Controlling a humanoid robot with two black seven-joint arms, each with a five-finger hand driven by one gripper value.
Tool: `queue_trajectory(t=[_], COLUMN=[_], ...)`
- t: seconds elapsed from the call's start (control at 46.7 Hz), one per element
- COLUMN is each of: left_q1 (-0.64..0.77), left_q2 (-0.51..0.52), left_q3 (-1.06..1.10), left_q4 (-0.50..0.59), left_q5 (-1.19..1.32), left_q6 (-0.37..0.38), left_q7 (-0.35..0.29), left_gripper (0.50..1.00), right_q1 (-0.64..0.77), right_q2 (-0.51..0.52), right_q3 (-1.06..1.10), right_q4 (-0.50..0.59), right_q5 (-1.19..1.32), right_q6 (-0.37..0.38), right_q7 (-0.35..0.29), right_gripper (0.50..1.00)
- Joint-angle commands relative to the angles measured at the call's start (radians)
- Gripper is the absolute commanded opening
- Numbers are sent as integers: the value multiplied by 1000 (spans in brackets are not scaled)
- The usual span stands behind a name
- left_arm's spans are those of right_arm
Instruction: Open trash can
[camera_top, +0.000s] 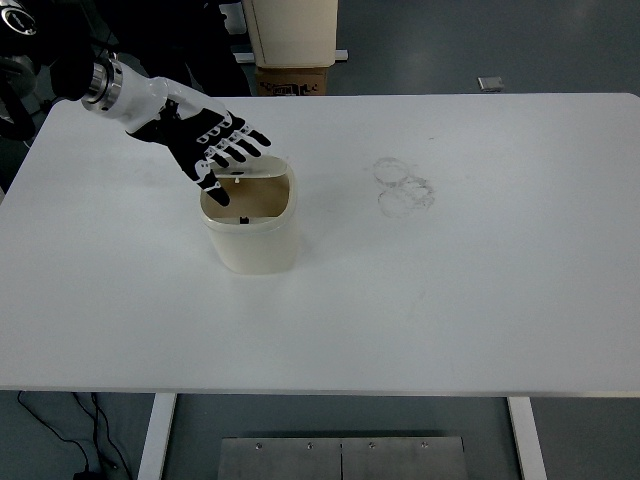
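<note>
The robot's left hand (215, 145) reaches in from the table's (480, 300) far left corner, fingers spread and holding nothing, over the rim of a cream trash can (252, 225). The can stands left of the table's centre, its lid apparently raised at the back, its interior seemingly empty.

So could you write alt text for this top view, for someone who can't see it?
A robot's left hand, fingers spread, reaches in from the upper left over the back rim of a small cream trash can on a white table; the can's inside shows from above. Faint ring marks stain the table to the can's right.
</note>
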Motion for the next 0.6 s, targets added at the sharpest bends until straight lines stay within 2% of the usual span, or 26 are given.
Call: queue_trajectory(t=[0.0, 0.15, 0.279, 0.579], left_q1=[16, 88, 165, 409], left_q2=[12, 21, 80, 144], left_q3=[-21, -86, -158, -428], left_q4=[42, 118, 187, 372], left_q5=[-33, -104, -115, -115], left_q6=[0, 0, 0, 0], left_q7=[-1, -2, -4, -10], left_gripper=[1000, 1000, 1000, 1000], right_q1=[0, 0, 0, 0], right_q2=[0, 0, 0, 0], right_q3=[0, 0, 0, 0], right_q4=[0, 0, 0, 0], right_q5=[1, -1, -1, -1], right_q6=[0, 0, 0, 0], right_q7=[0, 0, 0, 0], right_gripper=[991, 991, 991, 991])
